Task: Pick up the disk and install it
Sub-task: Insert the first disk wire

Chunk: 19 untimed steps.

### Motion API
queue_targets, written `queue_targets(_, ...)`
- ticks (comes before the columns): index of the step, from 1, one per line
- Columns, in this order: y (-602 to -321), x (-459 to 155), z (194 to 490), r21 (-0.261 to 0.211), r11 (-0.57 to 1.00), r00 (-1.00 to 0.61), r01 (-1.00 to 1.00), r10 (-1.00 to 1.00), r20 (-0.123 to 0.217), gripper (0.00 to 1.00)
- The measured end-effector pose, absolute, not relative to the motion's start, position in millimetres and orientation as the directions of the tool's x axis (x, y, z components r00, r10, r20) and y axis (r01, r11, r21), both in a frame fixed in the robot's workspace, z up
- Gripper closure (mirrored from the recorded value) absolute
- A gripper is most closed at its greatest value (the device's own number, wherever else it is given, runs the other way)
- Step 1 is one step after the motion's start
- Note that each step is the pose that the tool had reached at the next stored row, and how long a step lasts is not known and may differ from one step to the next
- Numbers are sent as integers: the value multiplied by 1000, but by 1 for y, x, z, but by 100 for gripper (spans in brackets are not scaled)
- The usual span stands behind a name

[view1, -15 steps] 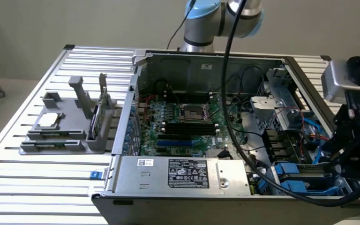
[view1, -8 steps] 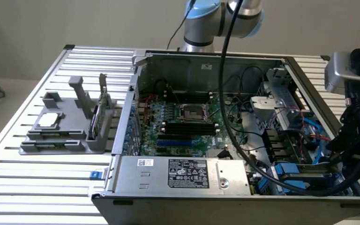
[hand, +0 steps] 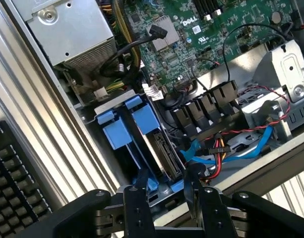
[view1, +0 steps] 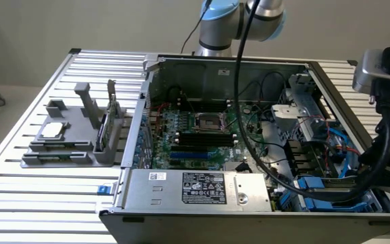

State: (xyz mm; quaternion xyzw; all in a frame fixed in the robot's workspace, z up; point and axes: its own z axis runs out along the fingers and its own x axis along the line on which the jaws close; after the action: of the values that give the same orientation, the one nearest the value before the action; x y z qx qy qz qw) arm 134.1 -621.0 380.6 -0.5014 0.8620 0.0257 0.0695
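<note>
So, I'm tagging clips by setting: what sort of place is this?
Likely a robotics test bench: an opened grey metal computer case on a slatted aluminium table, beside a grey plastic parts holder, with a silver-blue robot arm behind.

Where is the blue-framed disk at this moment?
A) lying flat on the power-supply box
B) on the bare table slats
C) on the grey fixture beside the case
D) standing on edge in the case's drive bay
D: the wrist view shows the disk standing on edge among blue carriers in the drive bay, with the open gripper right at its near end.
</note>
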Motion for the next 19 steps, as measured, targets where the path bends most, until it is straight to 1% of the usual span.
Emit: queue_targets(19, -621, 134, 382, -19, 697, -689, -716, -711, -141, 57)
